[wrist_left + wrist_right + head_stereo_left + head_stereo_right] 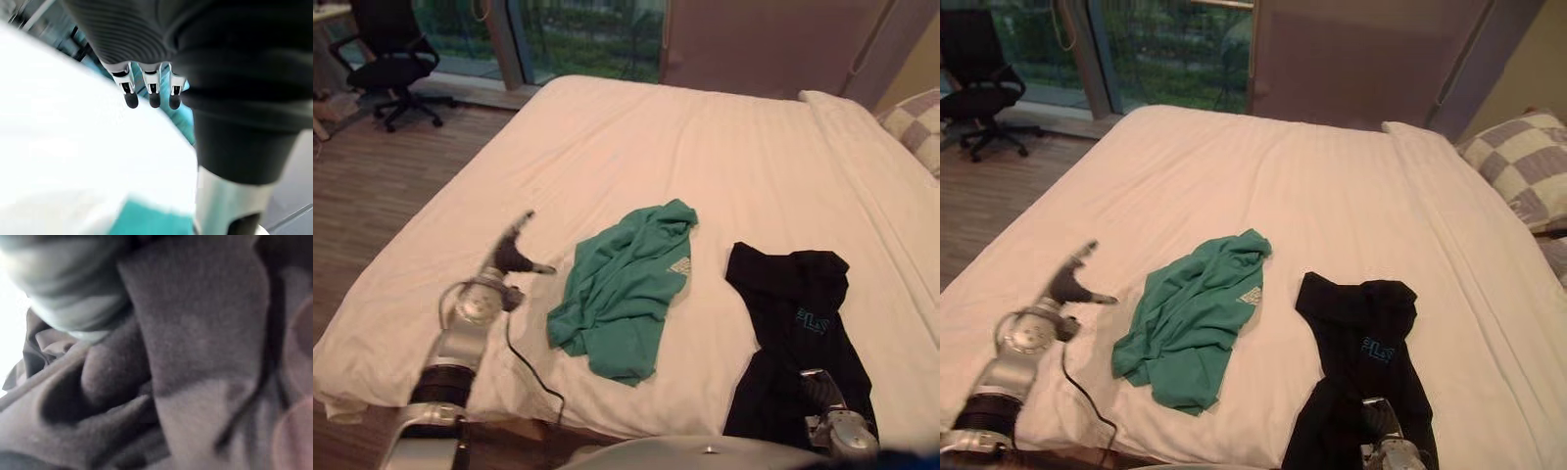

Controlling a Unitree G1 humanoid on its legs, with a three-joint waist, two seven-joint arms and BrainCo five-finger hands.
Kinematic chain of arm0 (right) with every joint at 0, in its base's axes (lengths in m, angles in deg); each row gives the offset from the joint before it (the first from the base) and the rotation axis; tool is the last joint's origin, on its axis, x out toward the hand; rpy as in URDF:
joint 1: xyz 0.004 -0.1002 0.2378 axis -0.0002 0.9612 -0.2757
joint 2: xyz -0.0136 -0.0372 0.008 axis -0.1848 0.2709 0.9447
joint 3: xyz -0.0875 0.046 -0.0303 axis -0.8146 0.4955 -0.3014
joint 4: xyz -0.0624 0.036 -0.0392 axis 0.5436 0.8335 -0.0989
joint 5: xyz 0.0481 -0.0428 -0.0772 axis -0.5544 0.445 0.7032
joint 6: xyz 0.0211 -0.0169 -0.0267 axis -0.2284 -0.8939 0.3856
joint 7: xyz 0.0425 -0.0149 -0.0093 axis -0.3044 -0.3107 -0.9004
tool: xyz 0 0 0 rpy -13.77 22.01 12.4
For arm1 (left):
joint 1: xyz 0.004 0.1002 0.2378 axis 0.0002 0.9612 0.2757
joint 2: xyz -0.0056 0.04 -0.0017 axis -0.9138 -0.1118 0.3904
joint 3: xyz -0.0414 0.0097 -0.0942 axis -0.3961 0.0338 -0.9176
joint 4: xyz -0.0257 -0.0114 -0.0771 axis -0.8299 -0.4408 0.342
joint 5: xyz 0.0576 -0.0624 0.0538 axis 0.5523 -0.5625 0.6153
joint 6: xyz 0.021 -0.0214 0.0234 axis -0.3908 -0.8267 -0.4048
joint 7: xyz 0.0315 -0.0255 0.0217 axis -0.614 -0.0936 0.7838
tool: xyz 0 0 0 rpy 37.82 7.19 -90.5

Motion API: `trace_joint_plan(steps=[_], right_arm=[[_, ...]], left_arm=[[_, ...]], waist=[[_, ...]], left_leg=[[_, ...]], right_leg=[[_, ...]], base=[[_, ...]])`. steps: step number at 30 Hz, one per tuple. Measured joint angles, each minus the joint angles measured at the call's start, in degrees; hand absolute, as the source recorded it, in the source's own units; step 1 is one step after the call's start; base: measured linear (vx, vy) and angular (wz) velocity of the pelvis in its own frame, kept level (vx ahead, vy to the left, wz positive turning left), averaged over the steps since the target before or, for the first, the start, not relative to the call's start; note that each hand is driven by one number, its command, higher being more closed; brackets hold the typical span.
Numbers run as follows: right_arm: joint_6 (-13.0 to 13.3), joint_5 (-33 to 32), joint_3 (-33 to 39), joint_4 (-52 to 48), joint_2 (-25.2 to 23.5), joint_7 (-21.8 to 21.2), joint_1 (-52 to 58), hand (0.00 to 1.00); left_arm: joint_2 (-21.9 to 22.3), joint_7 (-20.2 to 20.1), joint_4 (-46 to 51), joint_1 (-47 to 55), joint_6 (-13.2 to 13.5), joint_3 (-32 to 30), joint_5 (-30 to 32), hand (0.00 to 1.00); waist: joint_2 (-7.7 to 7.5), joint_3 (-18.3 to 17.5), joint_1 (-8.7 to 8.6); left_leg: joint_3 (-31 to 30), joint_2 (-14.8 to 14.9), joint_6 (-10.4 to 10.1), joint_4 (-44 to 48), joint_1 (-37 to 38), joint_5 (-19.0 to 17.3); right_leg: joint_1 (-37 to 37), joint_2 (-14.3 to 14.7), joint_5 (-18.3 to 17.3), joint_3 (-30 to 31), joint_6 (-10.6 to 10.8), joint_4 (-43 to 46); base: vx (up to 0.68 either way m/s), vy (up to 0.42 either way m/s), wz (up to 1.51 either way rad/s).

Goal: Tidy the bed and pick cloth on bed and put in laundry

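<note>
Cloth lay nearest: the black cloth (798,323) sprawled down to the bed's near edge. The right hand (820,390) sat low on its lower end, probably because that piece was closest to take up. The right wrist view showed dark folds pressed close, and whether the hand gripped them could not be told. On the other side the left hand (514,250) hovered over the sheet, released and holding nothing. It was near the green cloth (622,294), likely placed to reach it next. The green cloth lay crumpled towards the bed's middle, apart from the black one. That made 2 cloths, both on the bed (705,137), neither yet in any laundry. Farther off, 1 checked pillow (1518,171) lay at the bed's right side. Beyond the bed, 1 office chair (391,49) stood on the wooden floor (362,186) by the window (578,34).
</note>
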Motion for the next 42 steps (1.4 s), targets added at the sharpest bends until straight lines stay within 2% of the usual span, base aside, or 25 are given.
trace_joint_plan(steps=[2, 5, 10, 13, 19, 23, 25, 26, 27, 29, 32, 35, 36, 39, 42], right_arm=[[0.0, 0.6, -0.9, 0.0, -0.2, -0.1, 0.5, 1.00], [0.4, 0.6, -0.7, -0.1, -0.4, -0.1, 1.7, 1.00], [0.8, 0.6, -0.6, -0.2, -0.5, 0.0, 3.0, 1.00], [0.8, 0.6, -0.7, -0.7, -0.6, 0.0, 3.2, 1.00], [0.8, 0.5, -3.8, -6.7, -2.9, 0.0, 5.1, 1.00], [0.7, -0.6, -6.7, -11.2, -3.9, 0.7, 3.1, 1.00], [0.7, -1.8, -7.1, -13.1, -3.7, 1.6, -0.3, 1.00], [0.8, -3.0, -7.0, -15.3, -3.3, 2.4, -3.0, 1.00], [0.9, -3.3, -6.9, -16.5, -2.9, 2.6, -4.0, 1.00], [1.7, -4.6, -6.3, -21.9, -0.8, 3.0, -5.6, 1.00], [2.1, -5.1, -5.7, -25.8, 0.3, 3.5, -7.0, 1.00], [2.5, -5.6, -5.5, -28.7, 0.7, 4.6, -8.0, 1.00], [2.8, -5.7, -5.5, -29.7, 0.9, 4.7, -8.7, 1.00], [2.9, -5.9, -5.5, -31.6, 2.2, 4.9, -11.5, 1.00], [2.9, -5.8, -5.6, -32.0, 3.0, 4.9, -13.9, 1.00]], left_arm=[[0.1, 0.0, -0.1, 0.1, 0.1, 0.0, -0.2, 0.00], [-1.2, -1.2, 0.7, 0.1, 1.7, -3.8, -2.5, 0.00], [-4.3, -8.4, 8.2, 0.3, 2.0, -6.7, -4.1, 0.00], [-3.9, -10.9, 12.4, 0.5, 1.0, -6.3, -4.1, 0.00], [-2.9, -14.1, 16.0, -0.4, -3.0, -1.6, -3.2, 0.00], [-3.7, -13.4, 15.7, -8.9, -4.3, 4.6, -1.3, 0.00], [-4.2, -11.6, 14.2, -14.7, -5.0, 8.2, -1.5, 0.00], [-4.1, -10.3, 12.0, -19.8, -6.2, 10.8, -1.8, 0.00], [-4.0, -9.7, 11.2, -21.5, -6.7, 11.9, -1.8, 0.00], [-2.7, -8.4, 7.7, -27.2, -9.5, 15.2, -1.6, 0.00], [-1.9, -7.2, 4.6, -31.0, -13.0, 17.3, -1.2, 0.00], [-1.1, -6.9, 2.8, -35.7, -15.6, 18.0, 0.5, 0.00], [-1.0, -7.1, 2.1, -37.3, -16.1, 18.0, 0.5, 1.00], [-1.0, -7.1, 0.7, -39.8, -16.8, 17.7, 0.4, 1.00], [-1.1, -7.1, -0.2, -41.0, -16.8, 16.3, -0.3, 1.00]], waist=[[-0.40, -0.1, -0.54], [-0.18, -0.1, -0.52], [-0.28, -0.1, -0.25], [-0.43, -0.1, -0.23], [-0.81, 0.7, -0.61], [-1.96, 3.3, -0.34], [-2.11, 6.2, -0.42], [-2.32, 8.5, -0.49], [-2.01, 9.5, -0.49], [-0.22, 13.0, -1.29], [0.20, 15.0, -2.29], [0.25, 16.6, -2.33], [0.34, 16.8, -2.41], [1.13, 18.4, -3.03], [1.47, 18.6, -3.73]], left_leg=[[0.3, 0.0, 0.0, 0.0, 0.0, -0.1], [0.6, -0.1, 0.0, 0.0, -0.7, -0.1], [0.8, -0.2, 0.0, 0.0, -0.7, -0.1], [1.6, -0.1, 0.0, 0.4, -0.7, -1.1], [3.9, 2.2, 0.7, 9.9, -4.9, -7.5], [6.3, 4.6, 1.3, 16.8, -13.7, -9.7], [7.2, 4.8, 1.6, 18.7, -17.9, -9.9], [7.8, 4.9, 2.1, 20.8, -21.3, -10.2], [8.1, 5.0, 2.0, 21.8, -22.7, -10.3], [8.8, 5.1, 2.7, 24.9, -27.3, -10.3], [10.9, 5.4, 2.8, 26.5, -29.9, -10.3], [11.8, 5.0, 2.8, 27.2, -32.2, -10.4], [11.8, 5.1, 3.1, 28.0, -33.7, -10.7], [12.0, 5.3, 3.3, 29.1, -35.8, -11.1], [13.4, 5.4, 3.5, 28.9, -36.9, -11.0]], right_leg=[[-0.5, 0.0, -1.0, 0.2, 0.3, 0.9], [-2.0, 0.0, -1.3, 0.9, 0.7, 1.8], [-1.7, -0.2, -1.3, 1.0, 1.2, 1.8], [-1.8, 0.0, -0.4, 2.4, 1.6, 1.7], [-3.0, 0.4, 0.9, 6.9, 2.9, 2.0], [-9.9, 0.8, 2.6, 9.5, 2.9, 3.1], [-13.8, 0.4, 3.3, 9.9, 2.9, 3.6], [-17.2, 0.1, 3.3, 10.7, 2.9, 4.6], [-18.6, 0.0, 3.3, 10.9, 2.9, 5.0], [-23.1, -0.4, 3.3, 11.6, 2.9, 6.7], [-27.2, -0.8, 2.8, 11.9, 2.9, 9.6], [-31.0, -1.5, 1.3, 11.8, 2.7, 12.9], [-32.4, -1.6, 0.9, 11.7, 2.5, 13.5], [-34.5, -1.9, 1.1, 11.5, 2.7, 14.4], [-36.1, -2.3, 1.8, 11.8, 3.0, 14.0]], base=[[-0.07, -0.014, -0.08], [-0.03, -0.007, -0.06], [0.04, 0.011, 0.02], [0.06, 0.042, -0.13], [0.05, 0.037, -0.18], [-0.01, 0.014, -0.07], [-0.07, 0.032, -0.16], [-0.08, 0.049, -0.18], [-0.08, 0.074, -0.25], [-0.03, 0.078, -0.16], [0.00, 0.064, -0.10], [-0.04, -0.008, 0.04], [-0.08, -0.036, 0.06], [-0.12, -0.041, 0.03], [-0.10, -0.026, -0.01]])
